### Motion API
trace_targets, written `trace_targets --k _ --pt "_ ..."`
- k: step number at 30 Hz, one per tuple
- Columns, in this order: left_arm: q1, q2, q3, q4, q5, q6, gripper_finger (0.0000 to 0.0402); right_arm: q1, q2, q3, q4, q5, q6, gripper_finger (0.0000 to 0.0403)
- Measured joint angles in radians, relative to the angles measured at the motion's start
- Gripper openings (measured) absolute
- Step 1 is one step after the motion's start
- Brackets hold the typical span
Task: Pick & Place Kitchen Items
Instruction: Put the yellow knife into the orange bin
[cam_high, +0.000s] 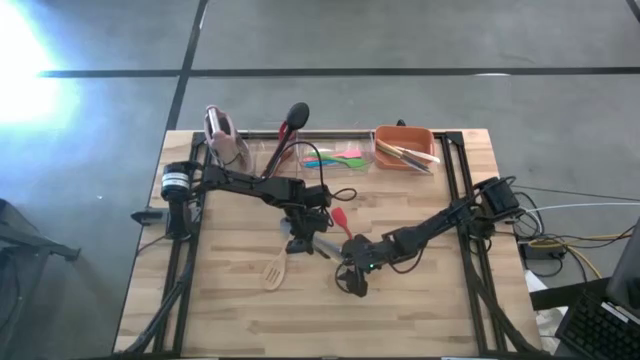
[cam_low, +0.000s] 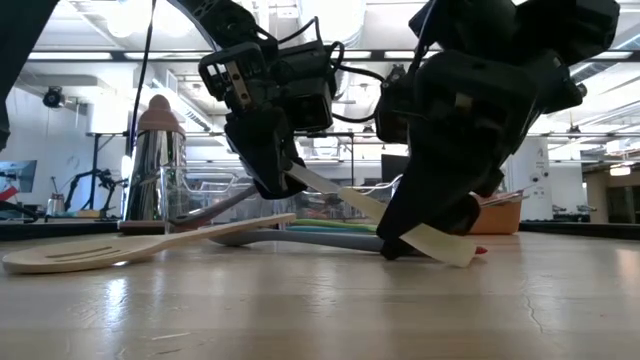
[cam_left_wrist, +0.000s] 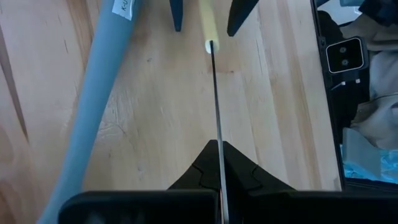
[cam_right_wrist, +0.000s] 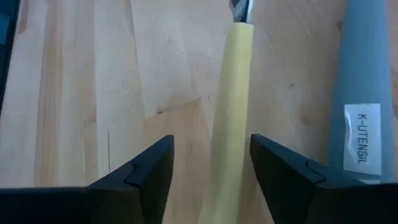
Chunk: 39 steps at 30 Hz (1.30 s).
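Both pincers on one knife (cam_right_wrist: 231, 118)

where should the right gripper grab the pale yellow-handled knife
On the pale yellow-handled knife's round handle, from its free end: the left gripper is shut on the thin blade, and the right gripper's open fingers already straddle the handle lengthwise, so closing there looks best.

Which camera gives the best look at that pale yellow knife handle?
The right wrist view: the handle fills the frame, lying between the right gripper's open fingers. The left wrist view shows the end where the thin blade goes in. In the low view it slants between the arms. From above the arms mostly hide it.
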Motion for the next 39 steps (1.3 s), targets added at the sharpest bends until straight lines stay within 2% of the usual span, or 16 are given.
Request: trace_targets --k 4,9,10,17,21,26,32,35,39 --pt "0.0 0.0 0.0 -0.006 0.001 0.0 0.0 0.0 -0.005 0.002 -0.012 -0.001 -0.016 0.0159" --pt "0.0 0.0 0.0 -0.01 0.002 0.0 0.0 0.0 -0.005 0.002 -0.036 -0.009 -0.019 0.0044" --pt "0.0 0.0 0.0 -0.014 0.003 0.001 0.0 0.0 -0.007 0.005 -0.045 -0.013 -0.019 0.0034" --pt "-0.002 0.0 0.0 -0.017 0.002 0.005 0.0001 -0.003 -0.007 0.047 -0.139 -0.028 -0.047 0.0034" --pt "-0.018 0.0 0.002 -0.029 0.002 0.043 0.0018 -0.005 -0.007 0.095 -0.253 -0.034 -0.088 0.0034" --pt "-0.051 0.0 0.032 -0.101 -0.031 0.104 0.0085 -0.006 -0.007 0.139 -0.329 -0.061 -0.135 0.0034" --pt "-0.067 0.0 0.07 -0.136 -0.169 0.111 0.0184 -0.006 -0.006 0.183 -0.398 -0.072 -0.138 0.0034" --pt "-0.069 0.0 0.089 -0.139 -0.175 0.118 0.021 -0.008 -0.009 0.204 -0.438 -0.075 -0.143 0.0034" --pt "-0.071 0.0 0.136 -0.186 -0.18 0.116 0.0218 -0.014 -0.018 0.228 -0.484 -0.075 -0.163 0.0034"
